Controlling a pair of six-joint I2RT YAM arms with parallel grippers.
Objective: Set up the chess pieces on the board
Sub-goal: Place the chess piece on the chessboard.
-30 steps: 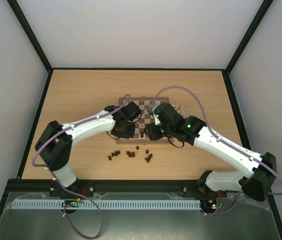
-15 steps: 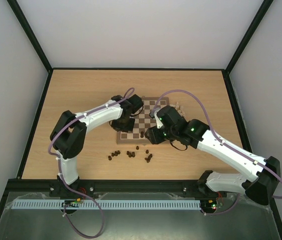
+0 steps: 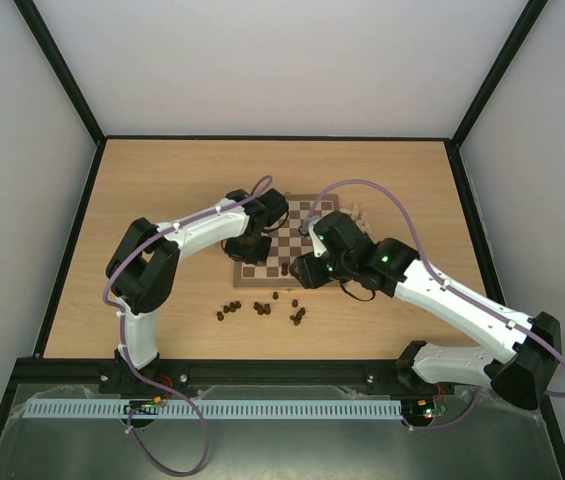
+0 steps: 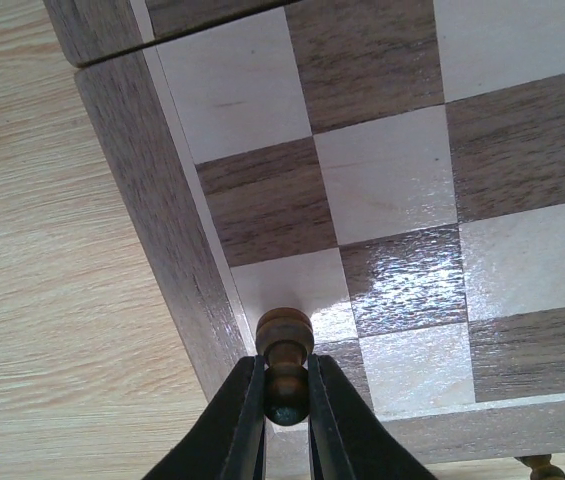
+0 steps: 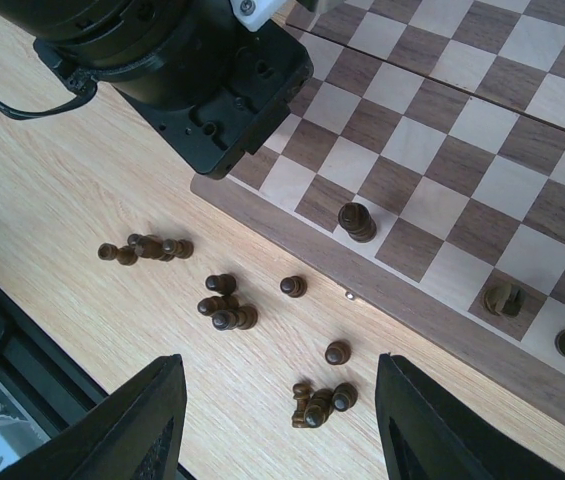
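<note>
Left gripper (image 4: 287,402) clamped on dark piece (image 4: 284,338) over the board (image 4: 152,210) corner square: lower upright, centre, then release; right gripper (image 5: 280,405) jaws apart, empty.

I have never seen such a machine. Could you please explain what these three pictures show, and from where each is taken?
These are a left robot arm and a right robot arm, bolted at the near edge of a wooden table. The overhead picture is taken from above and behind them; the other two from a camera on each wrist. A chessboard lies there, with loose dark chess pieces beside it on the table and a few on the board. The left end effector is shut on one dark piece, held near the board's edge. The right end effector is open and empty, above the loose pieces.
</note>
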